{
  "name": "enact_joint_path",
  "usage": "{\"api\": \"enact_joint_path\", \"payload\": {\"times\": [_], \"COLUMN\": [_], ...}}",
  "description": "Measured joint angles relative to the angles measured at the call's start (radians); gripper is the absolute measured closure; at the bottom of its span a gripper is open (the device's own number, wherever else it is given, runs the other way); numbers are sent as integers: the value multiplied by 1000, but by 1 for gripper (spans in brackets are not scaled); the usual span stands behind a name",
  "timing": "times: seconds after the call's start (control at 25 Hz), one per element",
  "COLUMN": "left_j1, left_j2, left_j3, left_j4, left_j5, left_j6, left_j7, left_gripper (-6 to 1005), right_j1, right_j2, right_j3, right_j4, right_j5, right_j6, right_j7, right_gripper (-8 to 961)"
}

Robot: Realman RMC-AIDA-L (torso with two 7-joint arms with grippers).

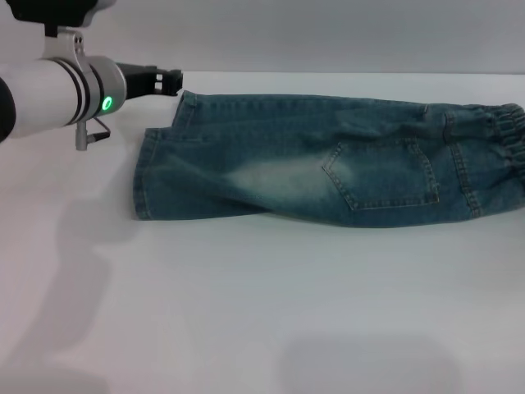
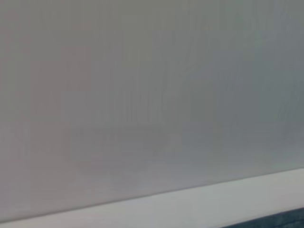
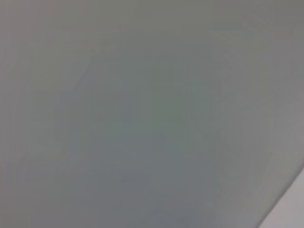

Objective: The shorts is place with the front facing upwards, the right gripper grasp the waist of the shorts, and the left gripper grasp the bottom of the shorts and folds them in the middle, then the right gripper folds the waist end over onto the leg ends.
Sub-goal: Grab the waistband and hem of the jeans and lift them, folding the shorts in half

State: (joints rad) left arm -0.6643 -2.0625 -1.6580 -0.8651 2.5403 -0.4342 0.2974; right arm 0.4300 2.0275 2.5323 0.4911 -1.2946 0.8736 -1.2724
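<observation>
The blue-green denim shorts (image 1: 328, 160) lie flat across the far half of the white table (image 1: 262, 304), doubled lengthwise with a stitched pocket (image 1: 385, 172) facing up. The gathered waist (image 1: 507, 135) is at the right edge of the head view. The straight leg ends (image 1: 146, 174) are at the left. My left gripper (image 1: 167, 81), a black claw on a silver-white wrist with a green light (image 1: 107, 104), hovers just beyond the far corner of the leg ends. The right gripper is out of view.
A grey wall stands behind the table's far edge (image 1: 328, 74). The left wrist view shows that wall, a white table strip (image 2: 190, 209) and a dark sliver (image 2: 280, 222) at one corner. The right wrist view shows plain grey with a white corner at lower right.
</observation>
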Motion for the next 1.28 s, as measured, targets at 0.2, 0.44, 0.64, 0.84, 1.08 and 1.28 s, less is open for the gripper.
{"api": "enact_joint_path", "payload": {"times": [0.2,0.44,0.64,0.84,1.08,1.28], "left_j1": [25,36,41,44,48,57], "left_j2": [3,4,2,3,2,2], "left_j3": [1,2,16,26,29,29], "left_j4": [-58,-83,-83,-86,-99,-112], "left_j5": [-3,-3,-3,-3,-4,-4], "left_j6": [-23,-60,-67,-72,-80,-83], "left_j7": [4,6,8,8,8,8], "left_gripper": [580,409,221,191,191,191], "right_j1": [-29,-72,-105,-106,-88,-77], "right_j2": [8,36,46,46,43,40], "right_j3": [-1,-3,-8,-22,-29,-29], "right_j4": [20,23,13,8,-2,-3], "right_j5": [-48,-114,-117,-123,-123,-123], "right_j6": [7,2,9,9,1,-2], "right_j7": [-3,2,6,7,7,8], "right_gripper": [503,354,282,253,254,254]}}
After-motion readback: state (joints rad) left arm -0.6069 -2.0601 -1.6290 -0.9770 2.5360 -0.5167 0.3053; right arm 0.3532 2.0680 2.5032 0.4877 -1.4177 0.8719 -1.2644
